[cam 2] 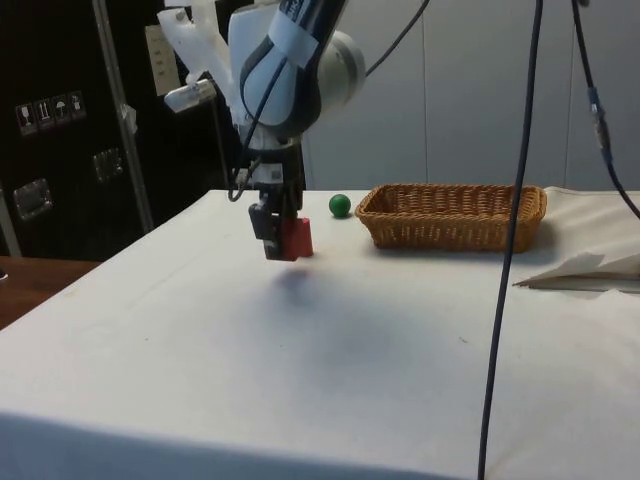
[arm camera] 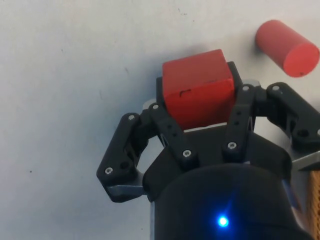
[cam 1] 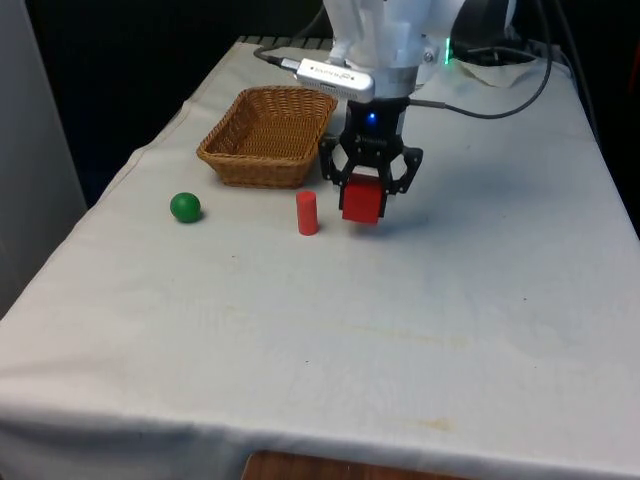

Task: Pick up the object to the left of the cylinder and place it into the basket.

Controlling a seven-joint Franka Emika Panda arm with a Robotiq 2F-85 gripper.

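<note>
Farthest out on the front view's left of the gripper [cam 1: 366, 186], the green ball [cam 1: 185, 207] is sitting on the surface [cam 1: 400, 330], well apart from the gripper and playing no part in this carry. Next comes the wicker basket [cam 1: 262, 170], lying beyond the gripper and off toward the front view's left, its open mouth facing up. Just beside the gripper on that same side, the red cylinder [cam 1: 307, 213] is standing upright between the gripper and the ball. The gripper itself is clenching the red cube [cam 1: 362, 200], one finger on each of two opposite faces, and in the side view the cube is hanging clear of the surface with its shadow on the cloth below.

The step in hand looks to be the carry to the basket. To do it well, the arm should probably be gaining more height first – the basket's near rim appears to stand about level with the cube – and only then be travelling across. The path should be passing over or behind the cylinder, not sweeping through it, since the cylinder is standing so near and would topple easily. Release is best made over the middle of the basket, low enough that the cube is not bouncing out.
</note>
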